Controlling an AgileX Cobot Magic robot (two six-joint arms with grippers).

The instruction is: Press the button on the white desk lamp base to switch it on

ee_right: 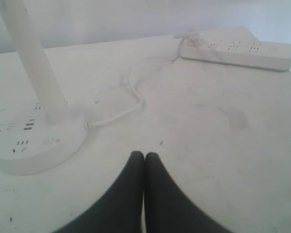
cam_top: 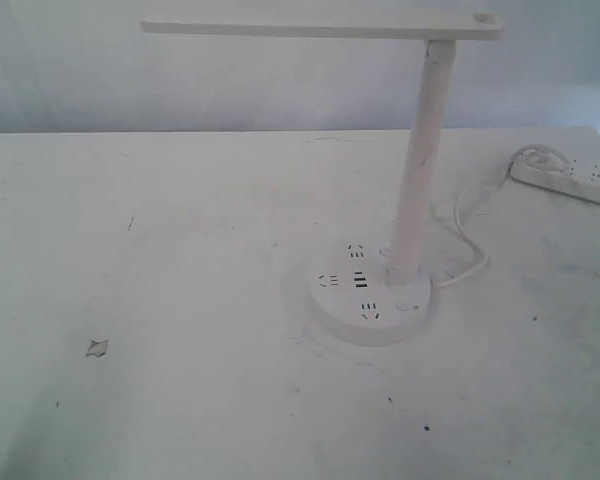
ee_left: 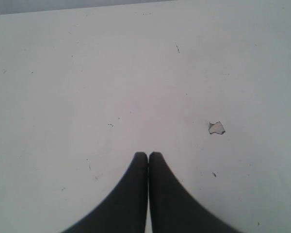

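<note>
- The base (cam_top: pixel 352 322) sits on the table (cam_top: pixel 180 250), right of centre in the exterior view; it is round and white.
- On its top are three sockets (cam_top: pixel 327 280) with USB ports (cam_top: pixel 360 279) between them.
- The button (cam_top: pixel 404 306) lies flush on the base top, on the near right part, just in front of the foot of the stem (cam_top: pixel 420 170). A tiny mark sits beside it.
- The stem rises nearly upright, leaning slightly right, and carries a flat head (cam_top: pixel 320 28) that reaches left over the table.
- A thin white cord (cam_top: pixel 470 235) leaves the base on its right side and loops to a power strip (cam_top: pixel 570 178) near the far right edge of the table, well apart from the base.
- A small pale chip (cam_top: pixel 97 348) lies on the table, well to the left of the base.
- The left gripper (ee_left: pixel 148 155) has its two dark fingers pressed together, holding nothing. It is above bare table, with the chip (ee_left: pixel 216 128) near it.
- The right gripper (ee_right: pixel 144 155) also has its fingers together and empty. It is near the base (ee_right: pixel 39 155) but not touching it, with the button (ee_right: pixel 49 141) in its view on the base top.
- Neither gripper shows in the exterior view.
</note>
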